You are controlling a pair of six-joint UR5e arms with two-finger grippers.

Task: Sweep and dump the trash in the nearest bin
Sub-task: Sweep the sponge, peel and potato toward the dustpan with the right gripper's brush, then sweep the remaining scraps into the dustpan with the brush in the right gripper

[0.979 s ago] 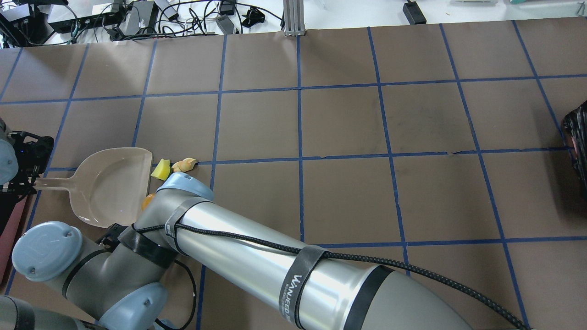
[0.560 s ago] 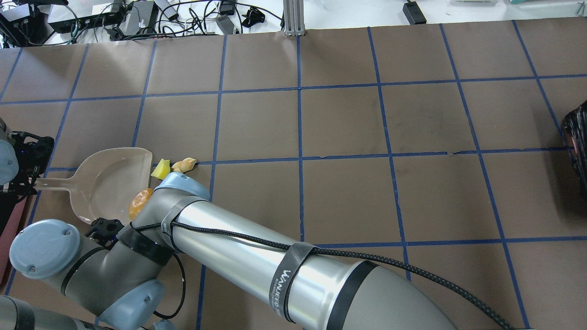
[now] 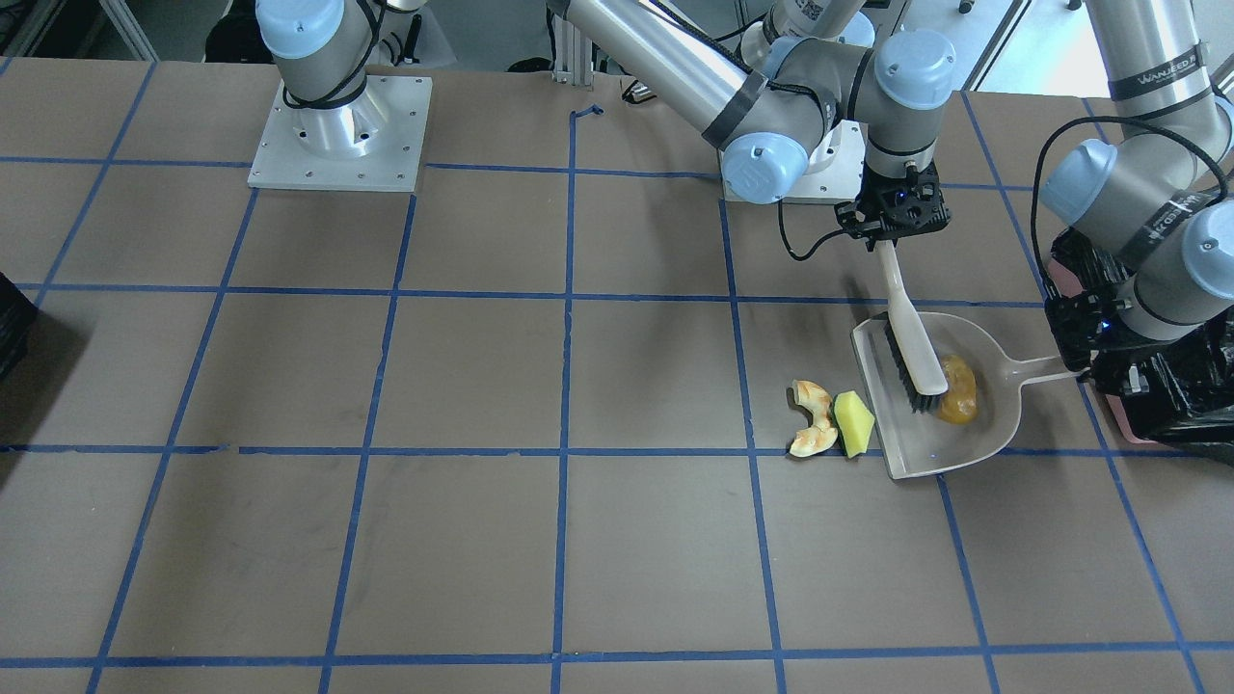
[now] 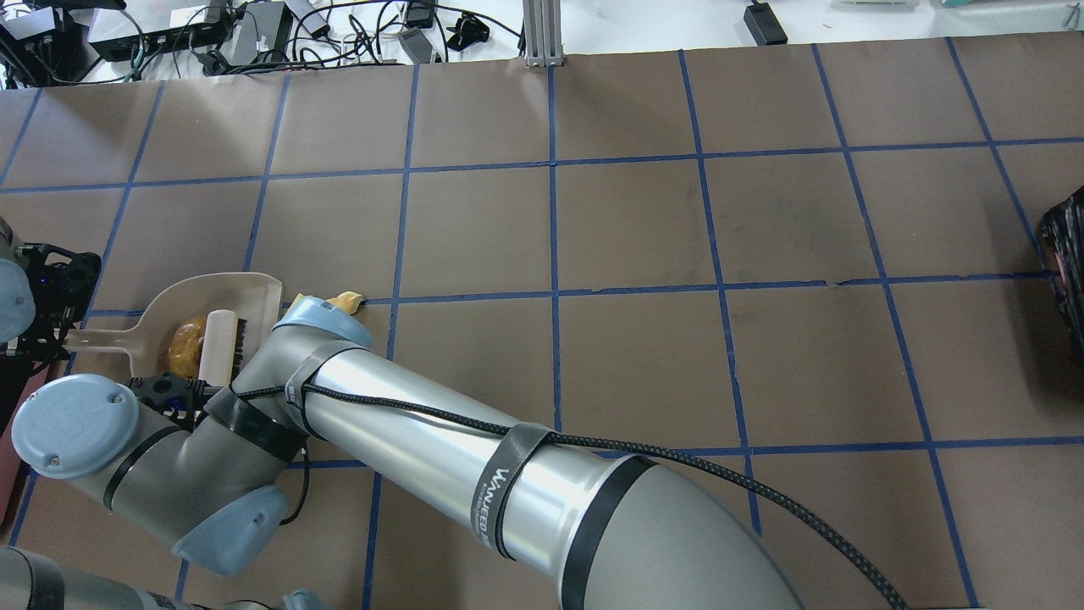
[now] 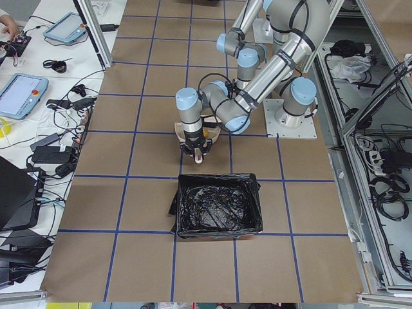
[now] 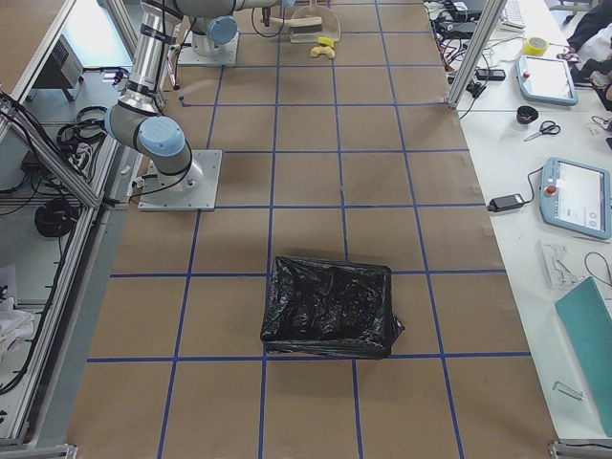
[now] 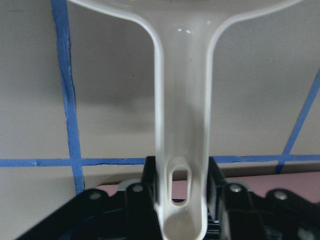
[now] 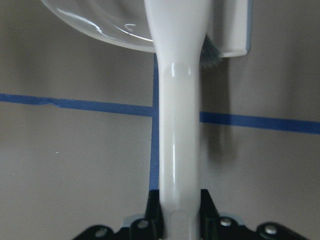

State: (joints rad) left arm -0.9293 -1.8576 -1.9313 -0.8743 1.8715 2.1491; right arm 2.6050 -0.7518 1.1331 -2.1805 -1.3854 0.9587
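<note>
My left gripper (image 3: pixel 1080 366) is shut on the handle (image 7: pixel 182 100) of a beige dustpan (image 3: pixel 993 424) that lies flat on the table. My right gripper (image 3: pixel 892 226) is shut on the handle of a white brush (image 3: pixel 911 337), whose bristles rest inside the pan. The brown-orange lump (image 3: pixel 957 388) lies in the pan against the brush head. The tan peel (image 3: pixel 813 416) and the yellow-green wedge (image 3: pixel 854 422) lie on the table just outside the pan's lip. The pink bin with the black bag (image 3: pixel 1181 405) stands right behind my left gripper.
A second black-bagged bin (image 6: pixel 330 306) stands far off at the table's other end; its edge shows in the overhead view (image 4: pixel 1069 280). My right arm (image 4: pixel 474 457) reaches across the table and hides the wedge there. Cables and boxes (image 4: pixel 212 34) lie beyond the far edge.
The brush has swept leftward in the overhead view and pushed the orange lump from the pan's lip deep into the pan. My right arm followed. The dustpan has stayed put.
</note>
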